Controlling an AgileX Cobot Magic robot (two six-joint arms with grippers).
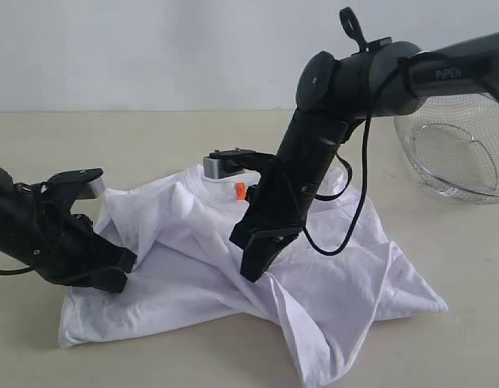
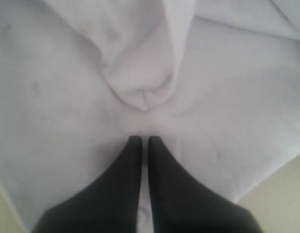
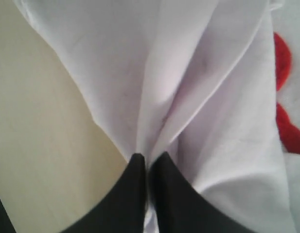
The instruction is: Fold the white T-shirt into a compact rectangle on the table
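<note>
- The white T-shirt lay rumpled on the table, not yet in any rectangle. Its orange neck tag showed at the collar, and cloth spread out from the tag on all sides.
- The left gripper sat low at the shirt's edge, well out from the tag on the left arm's side. Its jaws were closed, with a sliver of white between them, which I read as a thin pinch of shirt.
- The right gripper was near the tag, on the camera's side of it. Its jaws were clamped on a gathered pleat, with creases running into the tips.
- Red lettering showed beside that pleat.
- The wire basket stood well away from the tag on the right arm's side, apart from the shirt.
- Risks, as I judged them:
  - The left pinch looked shallow, so a quick lift could pull the cloth free.
  - The right pleat may have held several layers. If so, carrying it over would drag the lower cloth and skew the fold.
  - The two grips were at unequal distances from the tag, so uneven lifting would twist the body instead of laying a straight crease.
  - The right arm's cable hung against the shirt and could catch a ridge of cloth.
</note>
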